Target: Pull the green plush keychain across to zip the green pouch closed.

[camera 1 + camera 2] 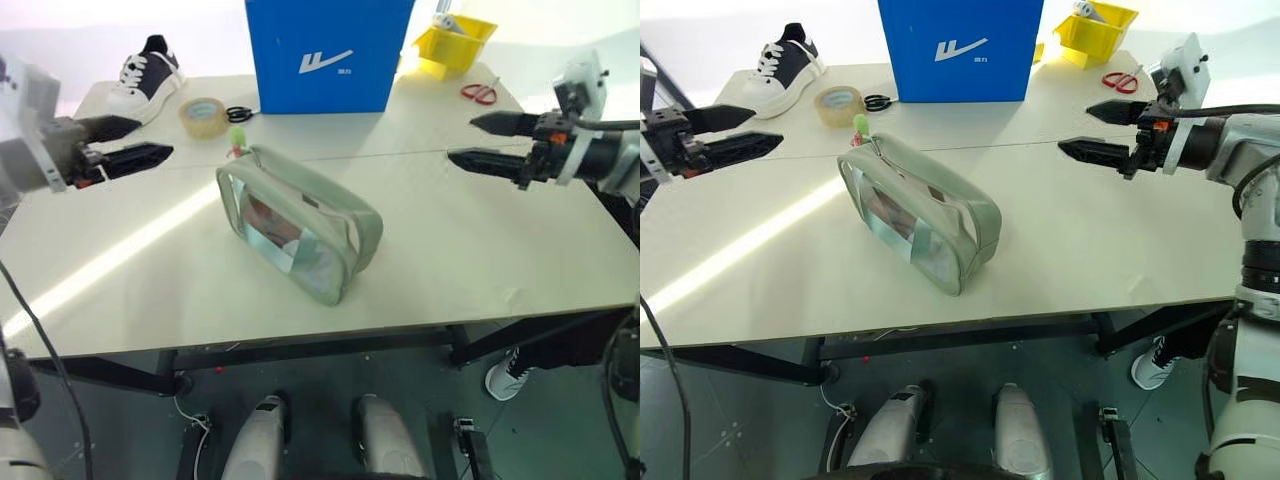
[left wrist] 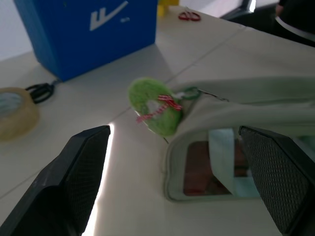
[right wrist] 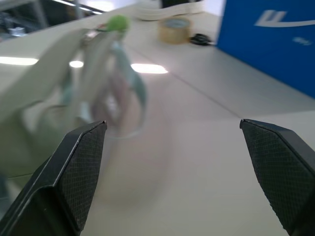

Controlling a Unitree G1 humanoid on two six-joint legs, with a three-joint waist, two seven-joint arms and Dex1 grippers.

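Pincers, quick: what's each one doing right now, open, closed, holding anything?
Left pincer: open, holding nothing, off to the pouch's left.
Right pincer: open, holding nothing, off to the pouch's right.

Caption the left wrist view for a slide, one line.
Open left pincer frames the green plush keychain at the end of the green pouch, blue box behind.

Pale table (image 1: 480,250) with green pouch (image 1: 300,235), blue box (image 1: 325,50), tape roll (image 1: 203,116), sneaker (image 1: 148,72), yellow bin (image 1: 455,42), red scissors (image 1: 481,93).
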